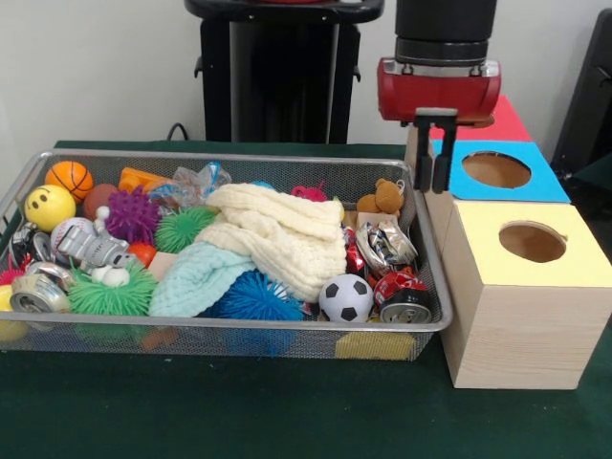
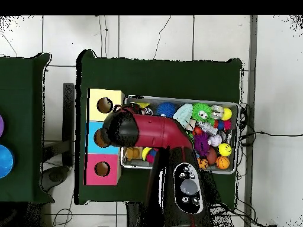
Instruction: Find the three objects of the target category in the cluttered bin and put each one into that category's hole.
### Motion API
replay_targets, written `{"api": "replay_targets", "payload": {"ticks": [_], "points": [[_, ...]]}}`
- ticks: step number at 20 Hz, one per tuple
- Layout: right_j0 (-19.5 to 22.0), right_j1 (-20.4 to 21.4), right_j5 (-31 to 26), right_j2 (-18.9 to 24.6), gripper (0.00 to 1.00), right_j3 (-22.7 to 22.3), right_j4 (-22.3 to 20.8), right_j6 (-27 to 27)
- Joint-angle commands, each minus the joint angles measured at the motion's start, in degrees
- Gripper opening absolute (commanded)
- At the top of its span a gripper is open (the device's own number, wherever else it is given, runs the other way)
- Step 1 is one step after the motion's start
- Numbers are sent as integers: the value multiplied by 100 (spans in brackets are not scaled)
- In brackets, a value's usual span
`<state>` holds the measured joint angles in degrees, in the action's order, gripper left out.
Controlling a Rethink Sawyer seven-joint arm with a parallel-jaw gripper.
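The wire-mesh bin (image 1: 435,323) holds a heap of clutter; it also shows in the overhead view (image 2: 237,107). One crinkly clear plastic wrapper (image 1: 195,184) lies at the bin's back, partly buried. Knit cloths cover the middle. The yellow-faced wooden box (image 1: 521,316) stands right of the bin with its round hole (image 1: 533,242) on top; overhead it is the hole (image 2: 105,105). My gripper (image 1: 435,184) hangs empty, fingers close together, over the gap between the bin's right end and the blue-faced box. Overhead, the arm (image 2: 148,131) hides it.
Blue-faced box (image 1: 550,182) and red-faced box (image 1: 505,122) stand behind the yellow one. In the bin: cream knit cloth (image 1: 282,234), mint knit cloth (image 1: 196,277), teddy bear (image 1: 385,198), soccer ball (image 1: 345,297), crushed cans (image 1: 402,295), spiky balls (image 1: 254,296), basketball (image 1: 70,178).
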<state>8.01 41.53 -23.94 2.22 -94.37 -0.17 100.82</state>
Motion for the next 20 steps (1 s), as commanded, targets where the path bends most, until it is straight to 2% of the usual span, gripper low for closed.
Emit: {"api": "replay_targets", "payload": {"ticks": [1,14,20], "points": [[421,-237,-179,368,0,-436,-549,-241],[1230,-385,584,1012,0,-885,-1186,-247],[1384,-616,912,1126,0,-911,-1465,-72]]}}
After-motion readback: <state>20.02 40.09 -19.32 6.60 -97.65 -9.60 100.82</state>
